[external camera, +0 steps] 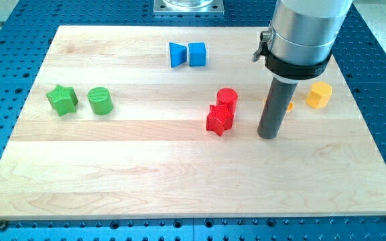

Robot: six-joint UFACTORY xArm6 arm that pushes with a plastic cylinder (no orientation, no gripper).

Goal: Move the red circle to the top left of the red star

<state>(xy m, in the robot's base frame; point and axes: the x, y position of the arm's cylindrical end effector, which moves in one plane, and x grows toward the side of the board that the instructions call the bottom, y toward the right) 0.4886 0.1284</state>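
The red circle (227, 98) stands near the board's middle, touching the red star (219, 120), which lies just below and slightly left of it. My tip (269, 136) rests on the board to the right of both, about a block's width from the star and lower than the circle. The rod and its grey housing rise above it toward the view's top right.
A blue block pair (187, 54) sits at the top centre. A green star (62, 100) and a green circle (100, 101) lie at the left. A yellow hexagon (319, 95) is at the right, and an orange block (289, 105) shows partly behind the rod. The wooden board (112, 174) ends in a blue perforated table.
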